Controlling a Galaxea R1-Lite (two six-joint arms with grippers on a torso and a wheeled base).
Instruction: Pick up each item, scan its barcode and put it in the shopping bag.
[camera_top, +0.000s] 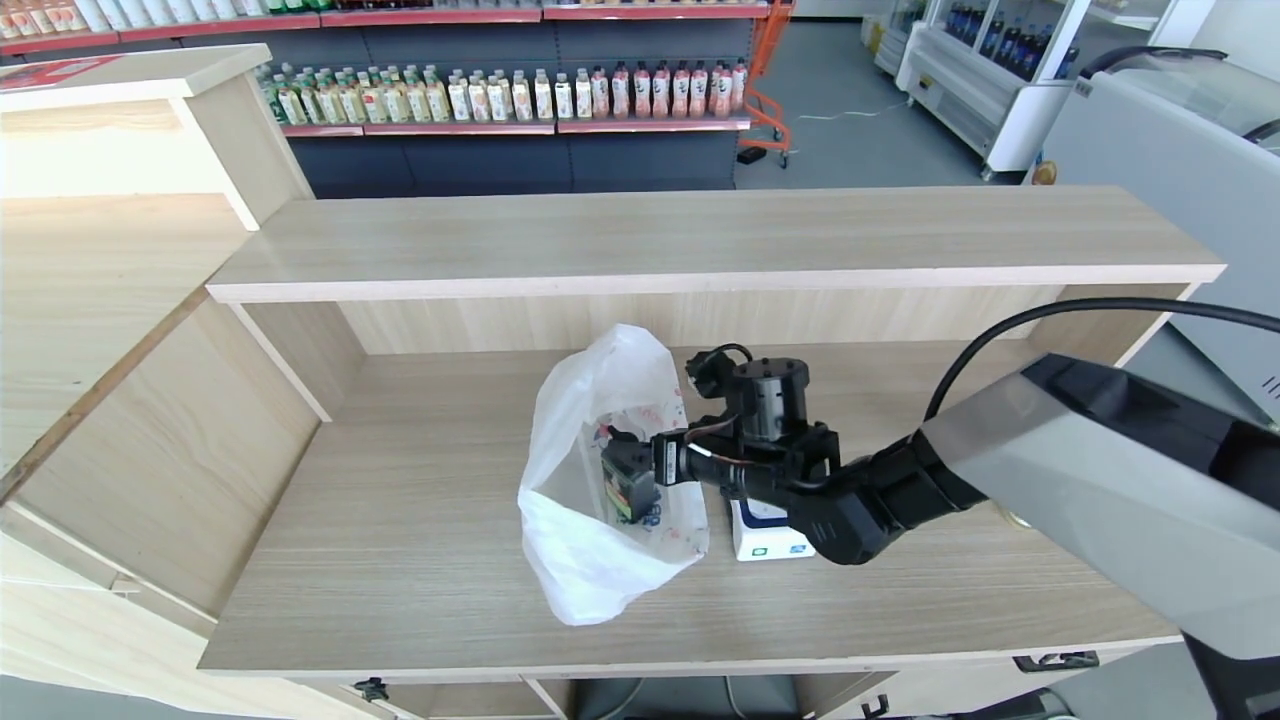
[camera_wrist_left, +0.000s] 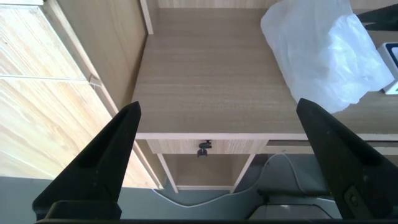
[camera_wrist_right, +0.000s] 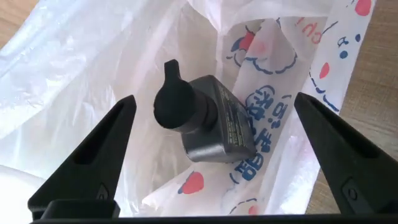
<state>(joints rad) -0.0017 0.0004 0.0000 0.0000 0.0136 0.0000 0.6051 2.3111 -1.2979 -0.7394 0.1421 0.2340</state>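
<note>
Since the dark capped item (camera_wrist_right: 208, 124) already lies inside the shopping bag (camera_top: 585, 570) mid-table, my right end effector (camera_top: 630, 470) hangs spread over its mouth, gripping nothing | left end effector (camera_wrist_left: 219, 107) spread, parked off the table's (camera_top: 400, 540) near edge | white box (camera_top: 765, 535) beside the bag probably the barcode scanner.

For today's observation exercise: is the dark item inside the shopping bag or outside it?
Inside: the shopping bag surrounds the dark item, which lies unheld.

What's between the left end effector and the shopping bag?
Only bare wooden counter: the left wrist view shows nothing lying on it between the open left end effector and the shopping bag.
</note>
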